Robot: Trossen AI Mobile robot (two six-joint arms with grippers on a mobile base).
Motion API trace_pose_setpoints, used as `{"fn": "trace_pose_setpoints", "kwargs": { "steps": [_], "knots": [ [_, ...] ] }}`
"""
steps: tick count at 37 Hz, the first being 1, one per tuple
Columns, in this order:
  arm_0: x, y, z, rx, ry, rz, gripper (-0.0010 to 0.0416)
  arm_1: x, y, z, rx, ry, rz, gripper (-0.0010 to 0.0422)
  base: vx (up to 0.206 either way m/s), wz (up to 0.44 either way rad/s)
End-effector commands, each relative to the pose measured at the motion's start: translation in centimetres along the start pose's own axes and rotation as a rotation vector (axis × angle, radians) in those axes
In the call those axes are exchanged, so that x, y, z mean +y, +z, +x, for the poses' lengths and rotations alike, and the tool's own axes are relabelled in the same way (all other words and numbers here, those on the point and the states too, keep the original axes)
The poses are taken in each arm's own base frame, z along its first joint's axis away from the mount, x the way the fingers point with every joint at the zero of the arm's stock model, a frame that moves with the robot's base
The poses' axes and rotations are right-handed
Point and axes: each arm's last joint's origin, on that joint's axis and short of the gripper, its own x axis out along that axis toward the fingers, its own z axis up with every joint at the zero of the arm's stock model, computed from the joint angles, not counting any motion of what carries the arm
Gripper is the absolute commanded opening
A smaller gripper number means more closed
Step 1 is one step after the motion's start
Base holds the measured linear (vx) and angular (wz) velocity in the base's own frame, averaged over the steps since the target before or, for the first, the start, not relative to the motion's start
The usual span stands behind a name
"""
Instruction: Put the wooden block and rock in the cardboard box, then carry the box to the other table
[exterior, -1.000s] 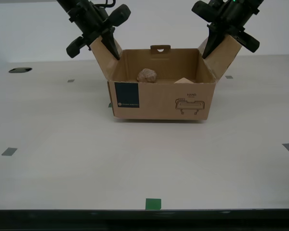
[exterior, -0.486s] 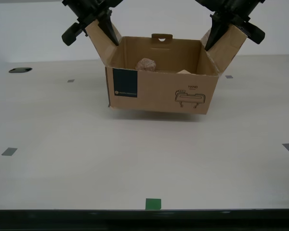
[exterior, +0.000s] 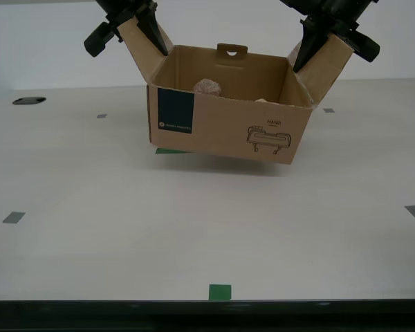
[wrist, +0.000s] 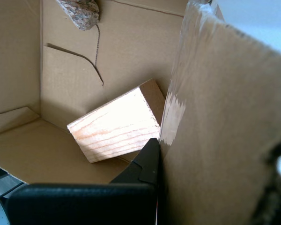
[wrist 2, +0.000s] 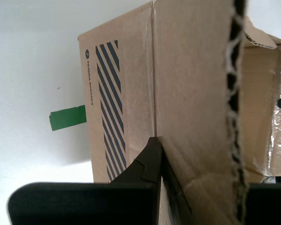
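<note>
The cardboard box (exterior: 221, 128) hung clear of the table (exterior: 90, 221), carried between my two grippers by its raised side flaps, with its shadow lying on the surface beneath it. It was tipped a little, the corner under the dark blue label (exterior: 175, 111) riding higher than the corner under the printed line drawing (exterior: 270, 138). My first gripper (exterior: 306, 52) was closed down tight on the flap (exterior: 326, 61) at the drawing end of the box, one dark finger pressed flat to the flap's inner face. My second gripper (exterior: 149, 38) was pinched just as narrowly on the flap (exterior: 140, 43) at the label end, a finger against that flap's outer face, beside the striped end wall of the box. Both pincers were nearly closed, with only the thickness of the cardboard between the jaws. The wooden block (wrist: 114, 126) lay inside the box on its floor, tilted against the wall at my first gripper's end, so that only its pale top edge peeked over the front wall. The rock (exterior: 207, 86) also sat inside the box, towards the back wall, nearer the label end and not far from the handle tab (exterior: 232, 50), well apart from the block. A green tape mark (exterior: 169, 150) showed on the table just under the box's label-end corner.
</note>
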Motion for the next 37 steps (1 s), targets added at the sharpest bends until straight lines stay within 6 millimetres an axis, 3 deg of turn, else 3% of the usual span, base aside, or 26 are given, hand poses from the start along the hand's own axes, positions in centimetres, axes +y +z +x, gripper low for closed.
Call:
{"fn": "trace_pose_setpoints", "kwargs": {
  "steps": [1,37],
  "knots": [
    [0.16,-0.28,0.04,0.025,0.013,0.005,-0.0002,-0.28,0.15,-0.37,-0.022,-0.015,0.009,-0.0002,-0.026,-0.009],
    [0.26,-0.48,-0.04,0.038,0.012,-0.014,-0.0001,-0.38,-0.34,-0.48,0.017,-0.020,-0.024,-0.0002,-0.085,-0.033]
  ]
}}
